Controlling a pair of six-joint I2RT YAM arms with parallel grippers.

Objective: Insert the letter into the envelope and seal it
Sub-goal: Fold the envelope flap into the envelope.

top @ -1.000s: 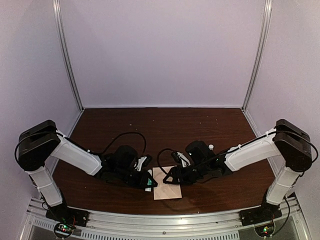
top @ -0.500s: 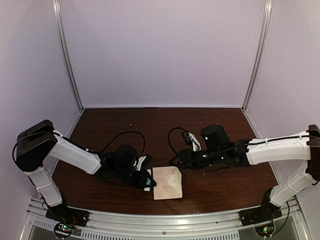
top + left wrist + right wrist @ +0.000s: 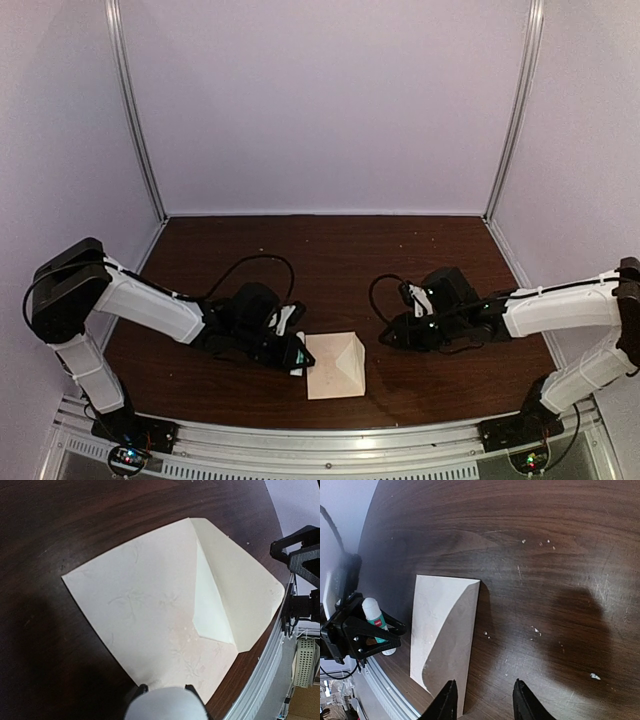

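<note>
envelope (image 3: 335, 365) lying between grippers near table (image 3: 330, 260) front edge, flap (image 3: 212, 600) curling up | left gripper (image 3: 293, 352) pinching glue stick (image 3: 376, 622) | right gripper (image 3: 484, 685) hovering spread, empty | risk: unpressed flap springing open, seal failing

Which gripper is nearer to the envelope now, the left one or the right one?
Left. The left gripper sits right beside the envelope, at its left edge, holding a glue stick. The right gripper is off to the envelope's right, apart from it, over the table.

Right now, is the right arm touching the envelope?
No: the top view shows the right arm with its jaws apart from the envelope, bare table between them.
</note>
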